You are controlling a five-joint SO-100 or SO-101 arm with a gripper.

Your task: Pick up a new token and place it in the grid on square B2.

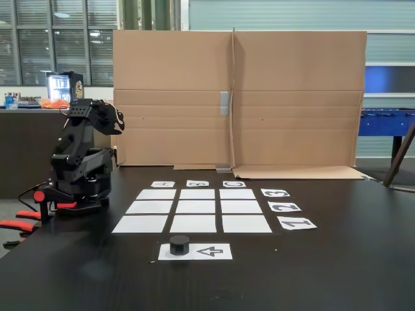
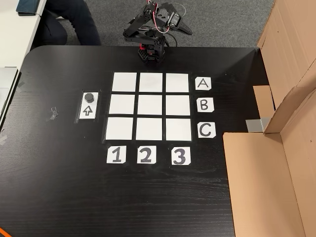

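Note:
The token is a small black puck standing on a white strip printed with an arrow, just outside the grid. The grid is nine bare white rectangles on the black table. Square B2, the centre cell, has nothing on it. My arm is folded up at the table's edge beyond row A, well away from the token. Its gripper hangs in the air, looks shut and holds nothing.
Letter cards A, B, C and number cards 1, 2, 3 edge the grid. A tall cardboard wall stands along one side of the table. A person's legs are near the arm's corner. A scrap of tape lies beside the arrow strip.

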